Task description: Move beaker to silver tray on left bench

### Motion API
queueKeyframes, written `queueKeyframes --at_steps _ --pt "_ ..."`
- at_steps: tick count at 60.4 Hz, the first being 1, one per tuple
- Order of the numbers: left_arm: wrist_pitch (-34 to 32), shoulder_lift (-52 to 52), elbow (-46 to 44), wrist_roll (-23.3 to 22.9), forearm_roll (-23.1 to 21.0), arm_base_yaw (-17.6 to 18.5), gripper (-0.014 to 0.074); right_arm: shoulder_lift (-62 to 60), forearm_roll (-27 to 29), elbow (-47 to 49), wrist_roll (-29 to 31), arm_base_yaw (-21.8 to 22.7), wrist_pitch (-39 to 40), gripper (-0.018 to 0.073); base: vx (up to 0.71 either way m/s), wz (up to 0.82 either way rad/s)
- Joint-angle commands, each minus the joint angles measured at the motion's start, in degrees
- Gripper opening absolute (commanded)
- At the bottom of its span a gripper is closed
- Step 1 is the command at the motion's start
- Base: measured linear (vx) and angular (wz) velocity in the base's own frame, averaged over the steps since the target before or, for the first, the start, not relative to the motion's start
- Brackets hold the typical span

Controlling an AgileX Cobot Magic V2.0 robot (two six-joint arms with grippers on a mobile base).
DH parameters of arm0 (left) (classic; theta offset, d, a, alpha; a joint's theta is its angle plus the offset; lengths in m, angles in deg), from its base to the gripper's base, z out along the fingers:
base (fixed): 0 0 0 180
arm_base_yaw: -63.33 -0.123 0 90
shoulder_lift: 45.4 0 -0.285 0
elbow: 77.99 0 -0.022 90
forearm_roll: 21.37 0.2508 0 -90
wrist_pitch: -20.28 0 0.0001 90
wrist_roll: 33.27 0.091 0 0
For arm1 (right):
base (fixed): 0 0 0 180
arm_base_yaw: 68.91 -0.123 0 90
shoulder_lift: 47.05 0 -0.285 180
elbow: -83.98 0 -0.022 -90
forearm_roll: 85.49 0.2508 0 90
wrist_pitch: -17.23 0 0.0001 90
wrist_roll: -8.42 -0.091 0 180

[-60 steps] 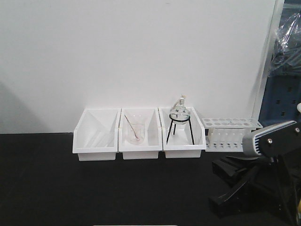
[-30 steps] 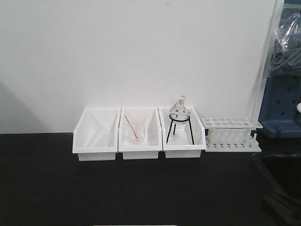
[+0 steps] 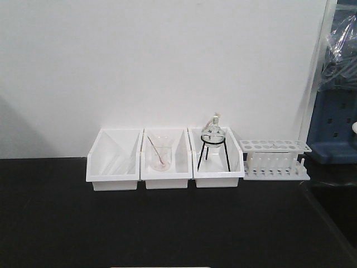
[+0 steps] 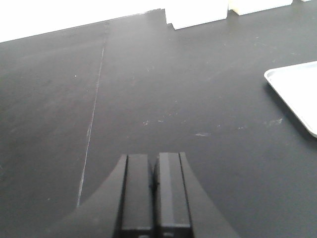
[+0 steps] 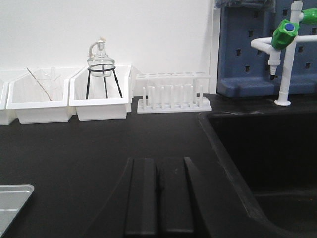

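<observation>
Both your grippers, left gripper [image 4: 154, 191] and right gripper [image 5: 158, 193], are pressed together, holding nothing. Silver tray: one corner [image 5: 12, 201] near left on the left bench [image 3: 167, 223]. Task beaker: in the middle white bin.

A: How many white bins on the worktop [image 3: 167, 229]?
B: Three white bins [image 3: 165, 162] in a row against the wall.
A: And glassware?
B: One clear beaker with a pink rod [image 3: 160, 158] in the middle bin, one round flask [image 3: 212, 133] on one black tripod stand [image 3: 213, 153] in the right-hand bin.
A: Racks?
B: One white test-tube rack [image 3: 274, 159].
A: Trays?
B: One silver tray [image 4: 297, 96], only partly in view.
A: Anything else?
B: One sink [image 5: 262, 163], one tap with a green handle [image 5: 283, 54].
</observation>
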State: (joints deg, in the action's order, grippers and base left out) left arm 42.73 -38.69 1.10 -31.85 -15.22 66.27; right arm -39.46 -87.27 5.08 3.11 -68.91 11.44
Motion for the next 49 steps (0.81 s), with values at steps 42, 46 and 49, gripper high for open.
queueKeyframes --at_steps 42,46,49 --pt "-4.7 -0.4 1.1 -0.1 0.0 0.4 0.0001 -1.1 -3.8 -0.4 0.3 0.4 3.4 -0.0011 0.00 0.00" --pt "-4.7 -0.4 1.1 -0.1 0.0 0.4 0.0001 -1.1 -3.8 -0.4 0.3 0.4 3.4 -0.0011 0.00 0.00" --pt "-4.7 -0.4 1.1 -0.1 0.0 0.4 0.0001 -1.1 -3.8 -0.4 0.3 0.4 3.4 -0.0011 0.00 0.00"
